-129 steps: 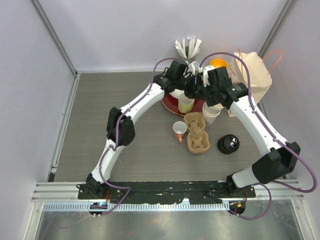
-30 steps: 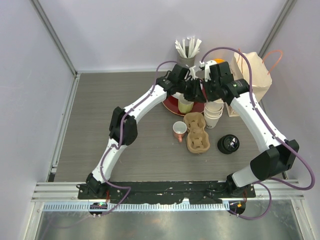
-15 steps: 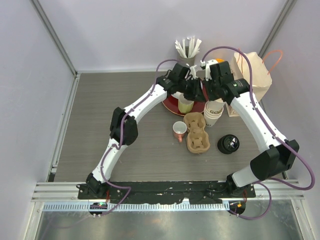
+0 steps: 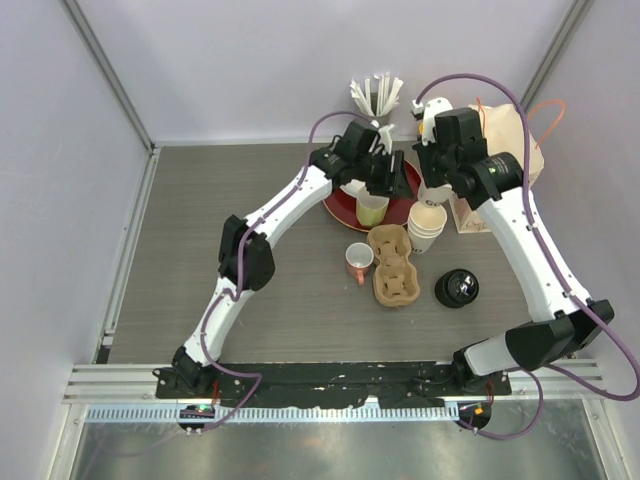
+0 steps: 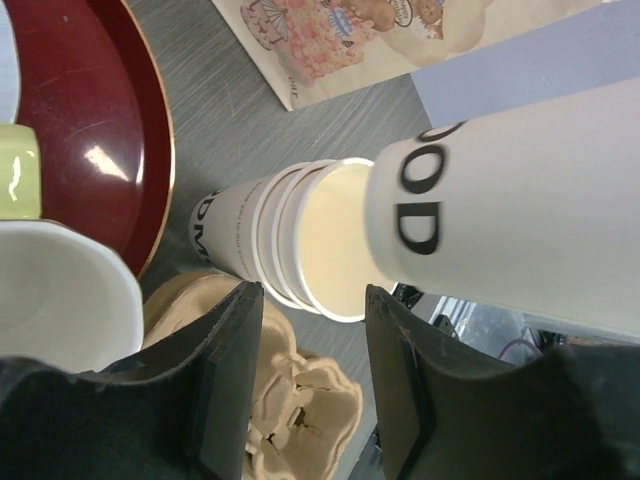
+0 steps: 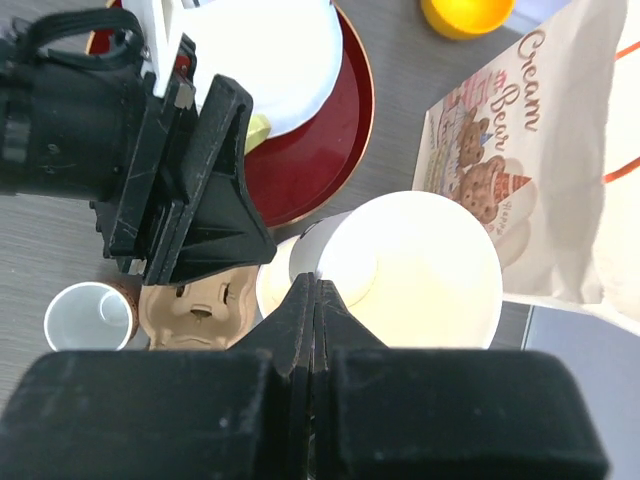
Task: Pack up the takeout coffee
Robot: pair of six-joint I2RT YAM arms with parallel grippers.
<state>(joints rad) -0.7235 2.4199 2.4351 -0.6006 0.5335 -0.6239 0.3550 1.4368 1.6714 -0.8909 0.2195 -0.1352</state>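
Note:
My right gripper [image 4: 432, 192] [image 6: 315, 290] is shut on the rim of a cream-white paper cup [image 6: 420, 270] with no lid and holds it above the stack of alike cups [image 4: 427, 230] [image 6: 272, 285]. In the left wrist view the held cup [image 5: 520, 210] hangs just off the mouth of the stack [image 5: 290, 240]. My left gripper [image 4: 378, 172] [image 5: 312, 380] is open and empty, over the red plate's edge beside the stack. Round black lids [image 4: 457, 288] lie on the table to the right. A brown cardboard cup carrier [image 4: 393, 265] [image 5: 300, 400] [image 6: 195, 305] lies in front of the stack.
A red plate [image 4: 340, 208] [image 6: 320, 150] carries a pale green cup [image 4: 372, 210] [image 5: 18, 170]. A white mug with a pink handle [image 4: 358, 262] stands left of the carrier. A paper bag [image 4: 510, 140] [image 6: 540, 150] and a straw holder [image 4: 375, 98] stand at the back.
My right gripper has risen and drawn back to the right, lifting one paper cup off the stack. My left arm has hardly moved.

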